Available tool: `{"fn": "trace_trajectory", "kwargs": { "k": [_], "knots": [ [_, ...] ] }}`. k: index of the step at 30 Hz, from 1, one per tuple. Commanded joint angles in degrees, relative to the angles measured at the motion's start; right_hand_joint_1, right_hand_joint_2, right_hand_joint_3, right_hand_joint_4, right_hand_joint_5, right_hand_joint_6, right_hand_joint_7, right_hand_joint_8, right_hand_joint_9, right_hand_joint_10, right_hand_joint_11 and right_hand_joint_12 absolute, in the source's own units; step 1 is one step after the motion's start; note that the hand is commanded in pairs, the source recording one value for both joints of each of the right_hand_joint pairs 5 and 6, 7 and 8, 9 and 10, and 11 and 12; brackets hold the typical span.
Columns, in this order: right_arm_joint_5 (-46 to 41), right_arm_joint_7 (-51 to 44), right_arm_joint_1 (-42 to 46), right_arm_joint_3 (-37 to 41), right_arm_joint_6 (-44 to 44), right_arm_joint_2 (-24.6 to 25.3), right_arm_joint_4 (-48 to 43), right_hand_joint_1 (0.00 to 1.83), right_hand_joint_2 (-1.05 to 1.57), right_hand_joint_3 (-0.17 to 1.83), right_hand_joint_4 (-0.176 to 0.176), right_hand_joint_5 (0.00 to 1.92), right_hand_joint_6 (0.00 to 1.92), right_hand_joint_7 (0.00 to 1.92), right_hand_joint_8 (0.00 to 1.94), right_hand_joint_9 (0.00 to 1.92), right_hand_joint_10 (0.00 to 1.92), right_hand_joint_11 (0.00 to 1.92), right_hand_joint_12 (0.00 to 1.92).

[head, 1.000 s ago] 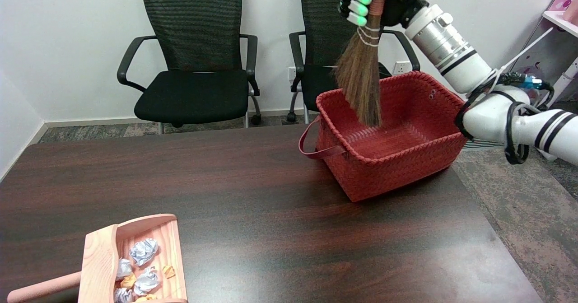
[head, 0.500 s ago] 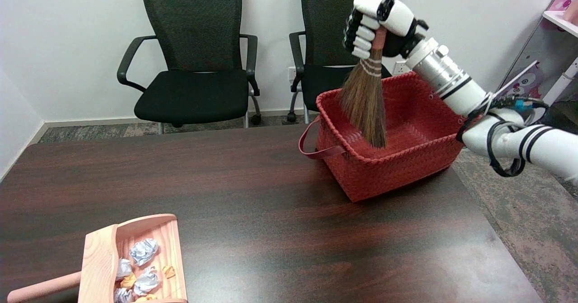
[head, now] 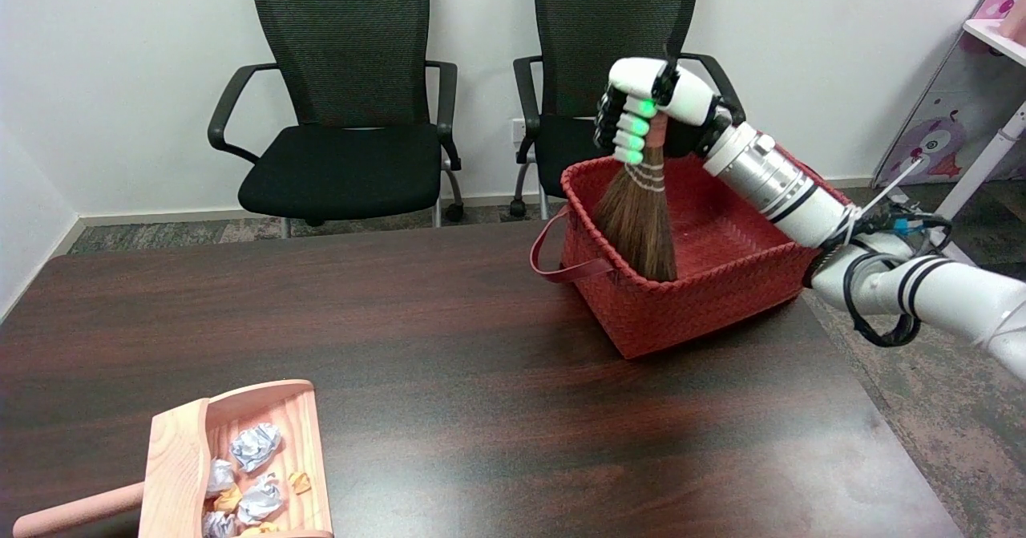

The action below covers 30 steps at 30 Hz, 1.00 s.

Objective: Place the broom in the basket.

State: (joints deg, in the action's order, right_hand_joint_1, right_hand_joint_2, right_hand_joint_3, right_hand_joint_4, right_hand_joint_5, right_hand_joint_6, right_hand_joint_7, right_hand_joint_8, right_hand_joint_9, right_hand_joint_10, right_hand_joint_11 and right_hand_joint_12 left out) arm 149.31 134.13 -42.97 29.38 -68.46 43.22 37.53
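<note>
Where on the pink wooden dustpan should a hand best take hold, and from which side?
Grip the dustpan's round handle, coming from above at the table's near left corner. It sticks out clear of the tray, which holds crumpled paper, so a level hold seems wise.

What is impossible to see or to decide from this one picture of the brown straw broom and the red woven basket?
- Head view: the brown straw broom has its tips behind the near wall of the red woven basket; whether they touch the floor cannot be told.
- Its handle is hidden inside the right hand.
- The pink wooden dustpan is cut off by the bottom edge.
</note>
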Motion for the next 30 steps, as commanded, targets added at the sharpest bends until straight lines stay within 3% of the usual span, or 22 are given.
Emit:
{"fn": "trace_trajectory", "kwargs": {
  "k": [1,10,14,16,18,19,22,26,30],
  "knots": [
    [8.0,1.8,3.1,3.6,-3.6,4.4,-4.9,0.88,1.5,1.3,-0.011,1.92,1.92,1.92,1.92,1.92,1.92,1.92,1.92],
    [8.6,-1.0,3.1,3.6,-3.4,5.2,-6.2,0.83,1.57,1.29,0.015,1.92,1.92,1.92,1.92,1.92,1.92,1.92,1.92],
    [9.4,-1.4,3.0,3.6,-3.4,5.3,-6.2,0.77,1.57,1.32,0.044,1.92,1.92,1.92,1.92,1.92,1.92,1.92,1.92],
    [9.5,-1.4,3.1,3.6,-3.4,5.3,-6.2,0.77,1.38,1.4,0.046,1.92,1.92,1.92,1.92,1.89,1.89,1.92,1.92],
    [9.6,-1.4,3.2,3.6,-3.4,5.5,-5.9,0.8,1.02,1.51,0.176,1.92,1.92,1.92,1.92,1.79,1.79,1.85,1.85],
    [9.8,-1.5,3.2,3.6,-3.4,5.7,-5.7,0.79,0.83,1.52,0.176,1.92,1.92,1.92,1.92,1.73,1.73,1.8,1.8],
    [10.1,-3.0,3.2,3.6,-3.3,5.9,-5.6,0.78,0.59,1.45,0.176,1.83,1.83,1.83,1.83,1.61,1.61,1.73,1.73],
    [10.2,-4.2,3.2,3.6,-1.8,6.3,-5.5,0.78,0.52,1.37,0.176,1.59,1.59,1.59,1.59,1.42,1.42,1.65,1.65],
    [10.3,-5.0,3.2,3.6,-1.2,6.6,-5.5,0.78,0.51,1.33,0.176,1.49,1.49,1.49,1.49,1.29,1.29,1.6,1.6]
  ]
}}
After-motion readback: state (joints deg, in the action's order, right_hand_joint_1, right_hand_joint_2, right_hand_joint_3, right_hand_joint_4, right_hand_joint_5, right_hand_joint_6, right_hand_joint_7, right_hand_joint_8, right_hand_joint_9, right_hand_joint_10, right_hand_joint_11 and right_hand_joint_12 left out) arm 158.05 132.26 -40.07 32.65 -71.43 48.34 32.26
